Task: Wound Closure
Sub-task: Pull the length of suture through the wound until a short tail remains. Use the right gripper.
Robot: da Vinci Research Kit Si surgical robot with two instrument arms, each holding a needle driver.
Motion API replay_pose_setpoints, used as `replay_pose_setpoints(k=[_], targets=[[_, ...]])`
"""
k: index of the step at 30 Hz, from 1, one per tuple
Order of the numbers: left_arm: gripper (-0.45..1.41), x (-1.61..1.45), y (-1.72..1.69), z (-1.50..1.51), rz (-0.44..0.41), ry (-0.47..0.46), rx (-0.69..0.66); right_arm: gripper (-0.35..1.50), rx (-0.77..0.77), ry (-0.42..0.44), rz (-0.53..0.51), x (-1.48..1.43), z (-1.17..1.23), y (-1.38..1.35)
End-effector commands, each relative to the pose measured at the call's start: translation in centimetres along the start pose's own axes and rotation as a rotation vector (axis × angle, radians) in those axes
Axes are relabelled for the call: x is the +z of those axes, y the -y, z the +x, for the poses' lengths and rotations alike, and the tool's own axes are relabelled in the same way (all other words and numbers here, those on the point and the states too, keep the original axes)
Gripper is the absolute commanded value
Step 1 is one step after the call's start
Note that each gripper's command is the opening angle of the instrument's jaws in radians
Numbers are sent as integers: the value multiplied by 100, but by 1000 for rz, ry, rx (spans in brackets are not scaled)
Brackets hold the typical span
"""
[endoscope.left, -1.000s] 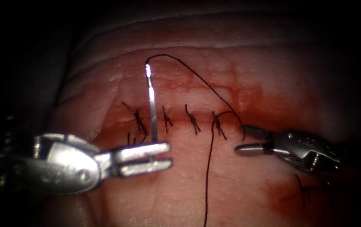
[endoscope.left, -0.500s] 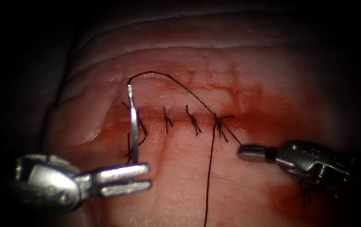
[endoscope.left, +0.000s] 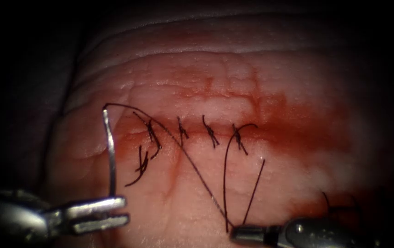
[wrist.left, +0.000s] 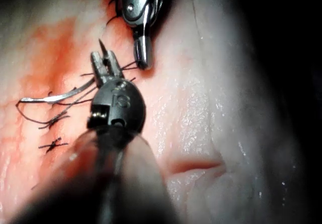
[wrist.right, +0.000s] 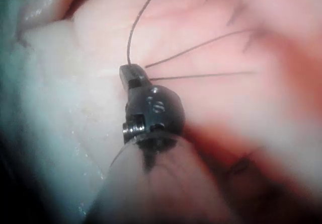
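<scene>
Near right: my right hand (endoscope.left: 240, 233), clenched on the thread (endoscope.left: 197, 170), has drawn back toward me. Near left: my left hand (endoscope.left: 114, 212) grips the needle (endoscope.left: 110, 156) near its tip end, clear of the tissue (endoscope.left: 197, 82), also withdrawn. Thread now runs loosely across the far cut (endoscope.left: 252, 131); slack remains.

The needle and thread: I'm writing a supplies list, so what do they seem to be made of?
The needle, held near its end by the left end effector clear of the tissue, looks like polished steel: it glints silver. The thread, pinched by the right end effector, looks like dark, matte, fine filament.
</scene>
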Motion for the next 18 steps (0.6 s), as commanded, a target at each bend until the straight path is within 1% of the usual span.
replay_pose_setpoints(k=[1, 4, 7, 8, 9, 10, 11, 12, 13, 14, 16, 18], targets=[[-45, 3, -1, -3, 1, 5, -2, -35, -14, -3, 10, 13, -3, 21], [-45, -7, 4, -1, 6, 20, -8, -35, -44, -6, 17, 18, 1, 33], [-45, -18, 12, -1, 11, 38, -16, -35, -160, -13, 12, 21, 4, 34], [-45, -22, 15, -1, 14, 40, -18, -16, -226, -24, 5, 21, 6, 29], [-45, -26, 18, -2, 24, 44, -22, 27, -257, -34, 1, 20, 9, 24], [-45, -30, 21, -3, 31, 47, -26, 66, -276, -46, -2, 19, 11, 18], [-45, -36, 26, -4, 43, 49, -31, 96, -311, -63, -7, 17, 13, 8], [-45, -40, 30, -6, 49, 53, -34, 113, -337, -75, -11, 15, 15, 1], [-45, -44, 33, -8, 60, 59, -38, 120, -350, -89, -14, 13, 17, -7], [-45, -50, 38, -10, 74, 64, -42, 121, -376, -103, -18, 9, 18, -17], [-45, -57, 45, -14, 91, 72, -48, 121, -388, -103, -39, 5, 17, -30], [-45, -62, 50, -19, 104, 81, -52, 121, -445, -93, -87, 1, 17, -46]])
